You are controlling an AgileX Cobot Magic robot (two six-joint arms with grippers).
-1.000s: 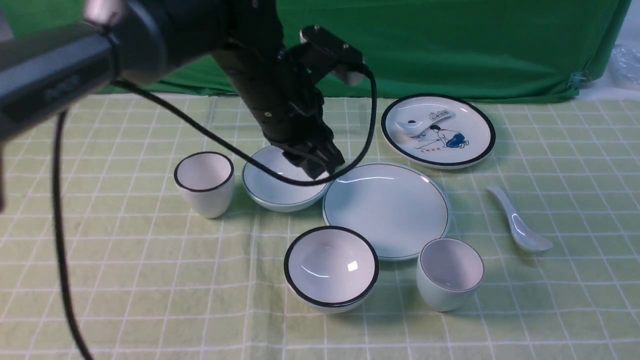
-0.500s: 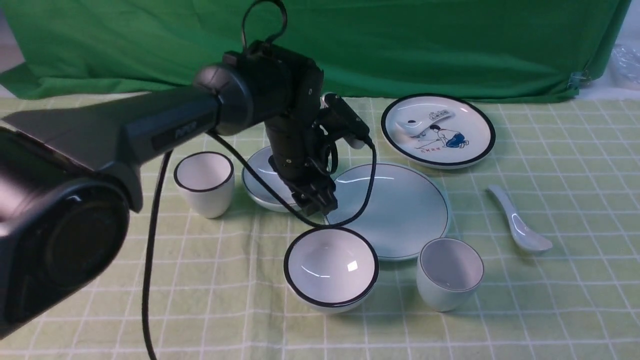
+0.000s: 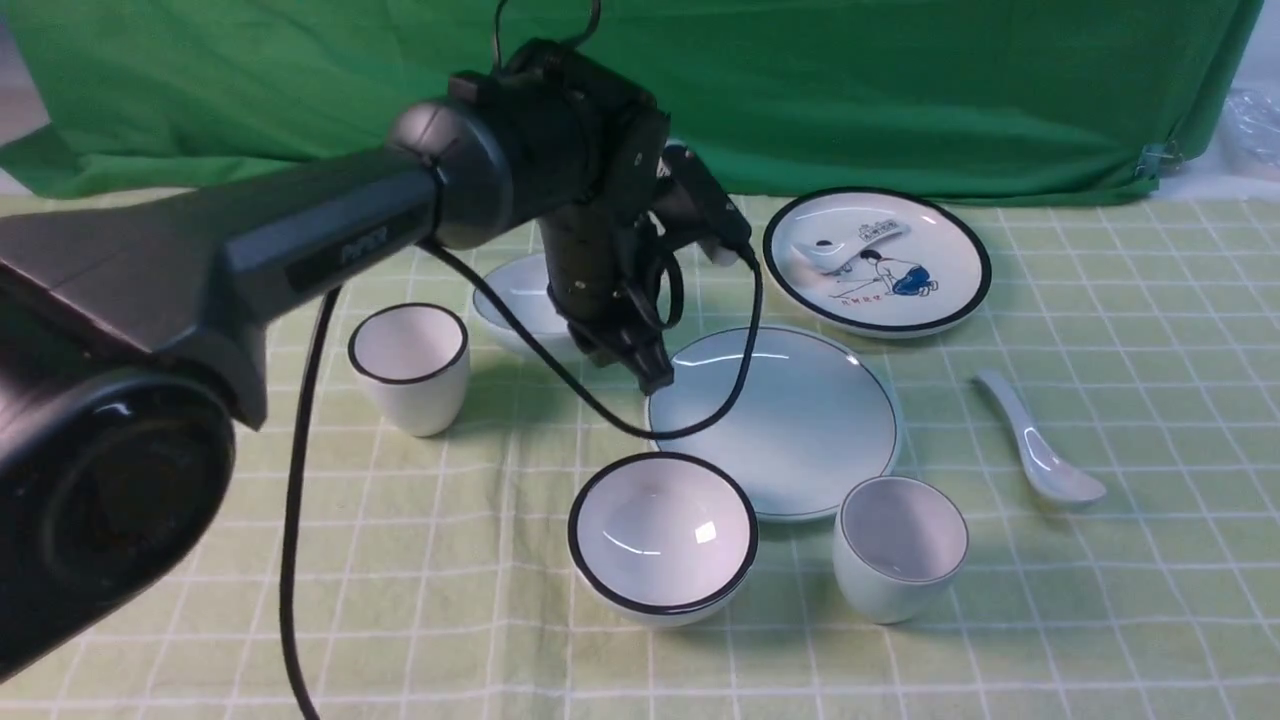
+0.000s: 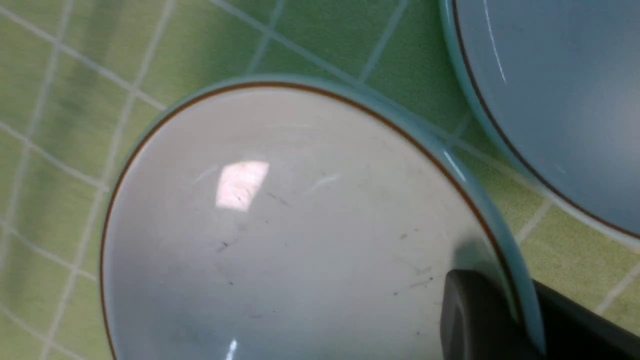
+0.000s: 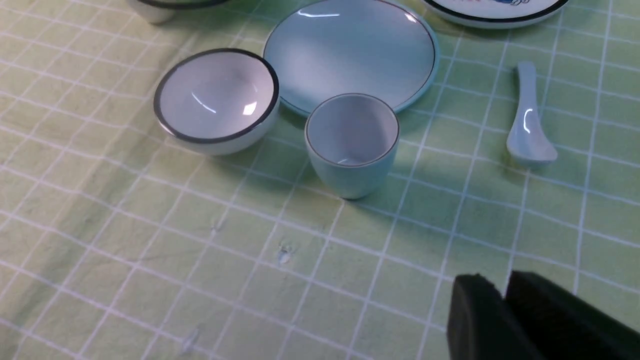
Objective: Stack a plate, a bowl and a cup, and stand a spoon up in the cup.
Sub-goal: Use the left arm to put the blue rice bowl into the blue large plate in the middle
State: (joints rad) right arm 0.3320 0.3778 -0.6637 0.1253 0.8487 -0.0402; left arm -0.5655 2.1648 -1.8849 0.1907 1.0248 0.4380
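Observation:
My left gripper is shut on the rim of the pale bowl and holds it above the cloth, left of the plain plate. In the left wrist view one finger lies inside the bowl and the other outside its rim, with the plate's edge beside it. The thin-rimmed cup stands at the plate's near right. The white spoon lies right of the plate. My right gripper is shut and empty, over bare cloth near the cup; it is out of the front view.
A black-rimmed bowl stands in front of the plate. A black-rimmed cup stands at the left. A black-rimmed painted plate lies at the back right. The left arm's cable hangs over the plate's left edge. A green backdrop closes the back.
My left gripper came down on the bowl's right rim, shut on it, and has lifted the bowl up off the cloth. The other things have not moved.

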